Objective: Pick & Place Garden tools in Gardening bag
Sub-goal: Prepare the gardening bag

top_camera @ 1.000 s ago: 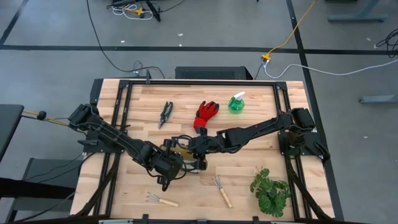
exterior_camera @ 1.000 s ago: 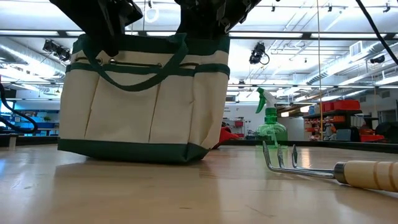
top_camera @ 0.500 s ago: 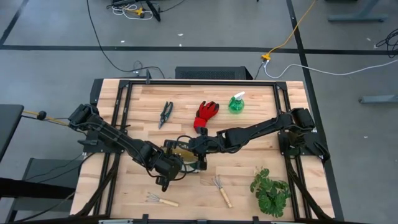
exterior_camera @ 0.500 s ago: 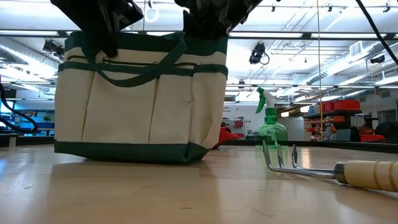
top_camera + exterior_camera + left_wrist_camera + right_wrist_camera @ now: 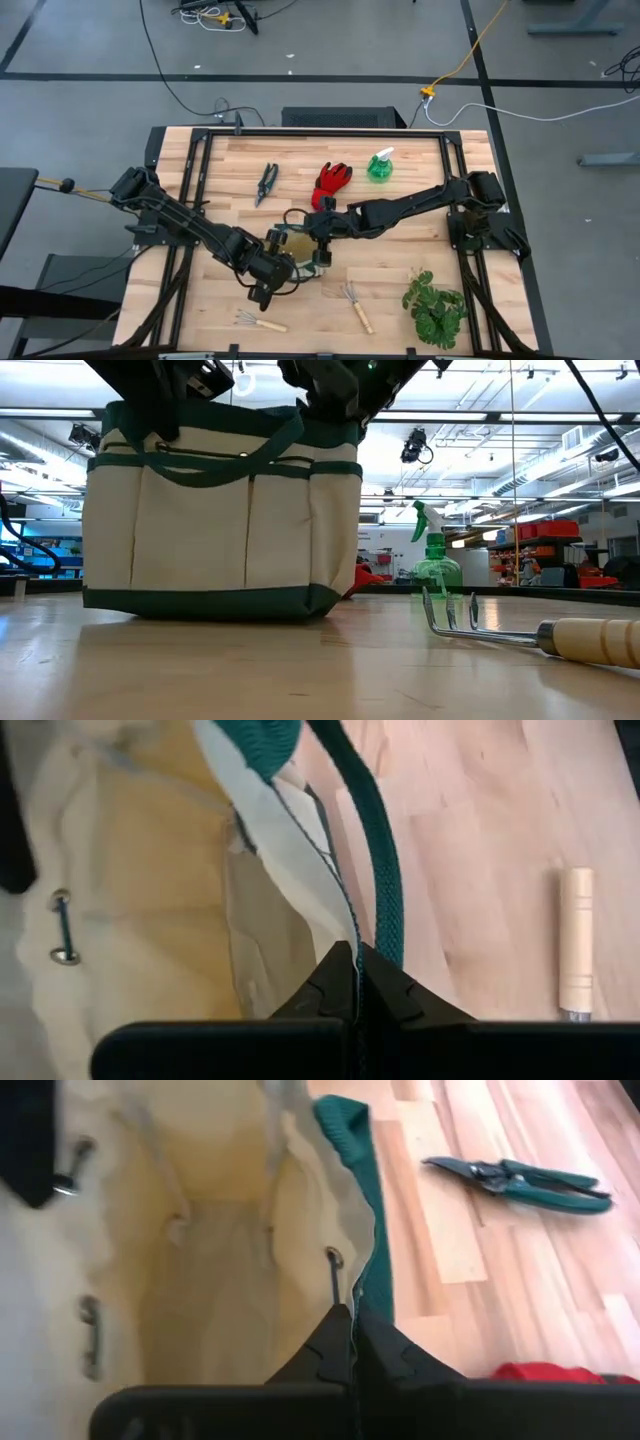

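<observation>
The cream gardening bag (image 5: 295, 245) with dark green trim stands on its base on the table (image 5: 220, 520). My left gripper (image 5: 270, 264) is shut on its near-left rim. My right gripper (image 5: 322, 232) is shut on its far-right rim. The bag's mouth is held open between them. The green-handled pruning shears (image 5: 266, 183), red glove (image 5: 332, 182) and green spray bottle (image 5: 380, 165) lie beyond the bag. Two wooden-handled rakes (image 5: 258, 321) (image 5: 355, 305) lie near the front edge. My left gripper pinches the bag's top rim (image 5: 345, 935) between its two fingers, beside a green handle strap (image 5: 385, 890). The fingers come from above, slanting down. The bag stands upright with its base on the table. My right gripper pinches the bag's opposite top rim (image 5: 350, 1295) between its two fingers, next to a metal rivet (image 5: 332, 1265). The fingers come from above, slanting down. The cream wall below them hangs upright, and the inside of the bag shows open.
A leafy green plant (image 5: 435, 305) sits at the front right. One rake's tines and handle (image 5: 520, 632) lie close to the low camera. Bare wood lies between the bag and the tools at the back.
My two grippers have drawn a little apart, the right one toward the far edge. The bag's mouth has spread wider, its left end has moved toward the table's front, and more of the cream inside shows from above. The base has stayed on the table.
</observation>
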Robot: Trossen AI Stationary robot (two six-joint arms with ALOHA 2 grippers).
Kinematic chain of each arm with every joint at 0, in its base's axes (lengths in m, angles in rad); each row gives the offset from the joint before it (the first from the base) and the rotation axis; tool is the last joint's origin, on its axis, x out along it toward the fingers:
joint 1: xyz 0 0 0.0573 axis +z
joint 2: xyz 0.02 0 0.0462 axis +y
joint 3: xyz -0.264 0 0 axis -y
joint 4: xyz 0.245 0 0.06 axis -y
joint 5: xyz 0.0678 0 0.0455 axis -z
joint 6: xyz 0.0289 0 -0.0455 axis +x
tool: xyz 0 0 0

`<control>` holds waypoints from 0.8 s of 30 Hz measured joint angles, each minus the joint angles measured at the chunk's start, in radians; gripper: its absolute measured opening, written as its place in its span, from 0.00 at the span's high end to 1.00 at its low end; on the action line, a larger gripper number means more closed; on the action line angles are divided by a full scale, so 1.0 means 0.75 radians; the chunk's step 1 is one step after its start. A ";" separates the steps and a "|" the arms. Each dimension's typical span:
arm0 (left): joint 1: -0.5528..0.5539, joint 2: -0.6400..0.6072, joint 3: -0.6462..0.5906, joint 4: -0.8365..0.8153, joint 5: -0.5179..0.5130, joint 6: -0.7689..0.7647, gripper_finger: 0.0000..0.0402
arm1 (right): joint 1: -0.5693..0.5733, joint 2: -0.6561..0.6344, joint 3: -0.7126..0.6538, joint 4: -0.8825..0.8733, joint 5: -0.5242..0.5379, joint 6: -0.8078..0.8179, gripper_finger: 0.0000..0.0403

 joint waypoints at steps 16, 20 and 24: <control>-0.068 0.000 0.000 0.168 0.169 0.130 0.99 | -0.084 0.000 0.000 -0.031 0.094 0.018 1.00; -0.074 0.000 0.000 0.189 0.187 0.130 0.99 | -0.092 0.000 0.000 -0.031 0.141 0.041 1.00; -0.075 0.000 0.000 0.242 0.220 0.132 0.99 | -0.106 0.000 0.000 -0.048 0.170 0.043 1.00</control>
